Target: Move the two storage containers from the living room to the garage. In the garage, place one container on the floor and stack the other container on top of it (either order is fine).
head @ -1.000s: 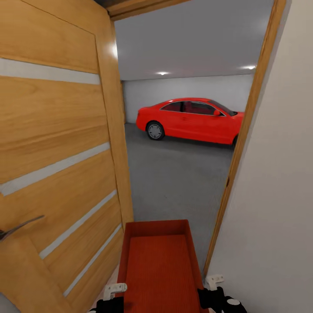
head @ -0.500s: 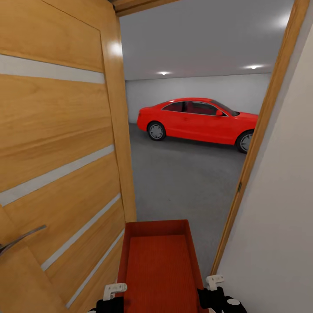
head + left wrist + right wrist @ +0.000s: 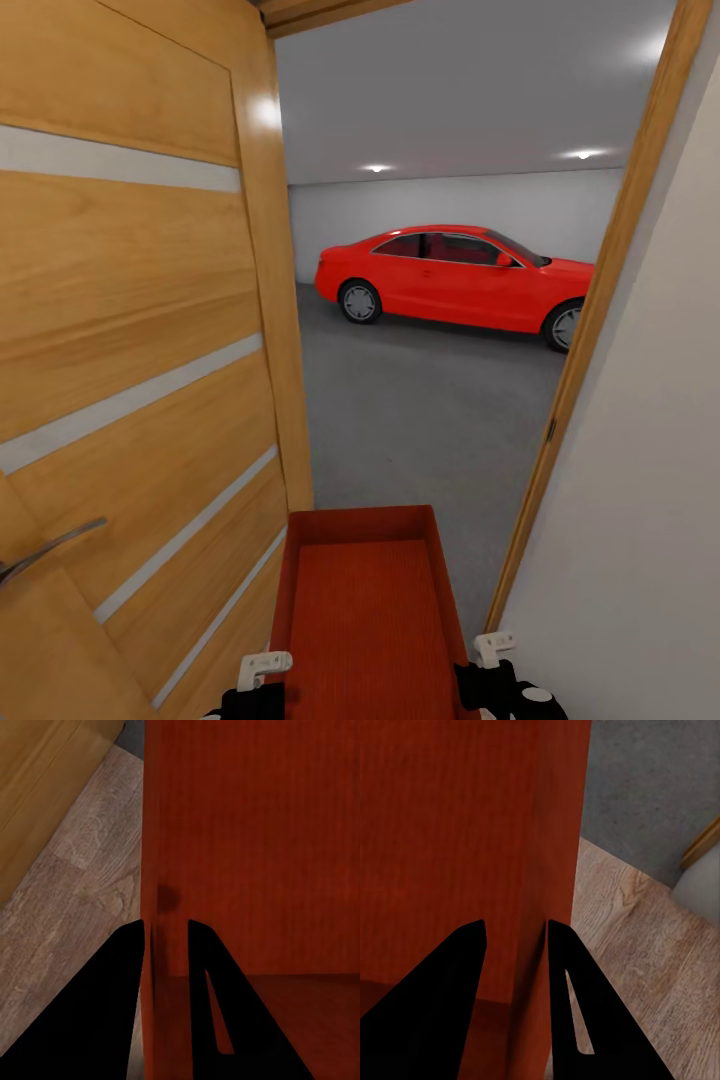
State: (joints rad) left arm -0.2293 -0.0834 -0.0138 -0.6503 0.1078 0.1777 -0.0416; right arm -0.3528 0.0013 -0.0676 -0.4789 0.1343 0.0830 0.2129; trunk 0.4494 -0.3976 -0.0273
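One orange-red storage container (image 3: 365,610) hangs low in front of me in the doorway, its open top facing up. My left gripper (image 3: 262,665) is shut on its left wall and my right gripper (image 3: 492,645) on its right wall. In the left wrist view the dark fingers (image 3: 127,967) straddle the thin wall of the container (image 3: 255,847). The right wrist view shows the same pinch on the container (image 3: 457,832). Ahead lies the garage with its dark grey concrete floor (image 3: 420,410).
A light wooden door (image 3: 140,330) with a metal handle (image 3: 50,550) stands open close on my left. The door frame (image 3: 590,330) and a pale wall (image 3: 650,500) crowd the right. A red car (image 3: 450,275) is parked at the garage's far side. Wood planks (image 3: 75,892) lie under the container.
The whole view shifted a second ago: the right door frame slid rightward and more of the car came into sight. The container and both grippers kept their hold and place.
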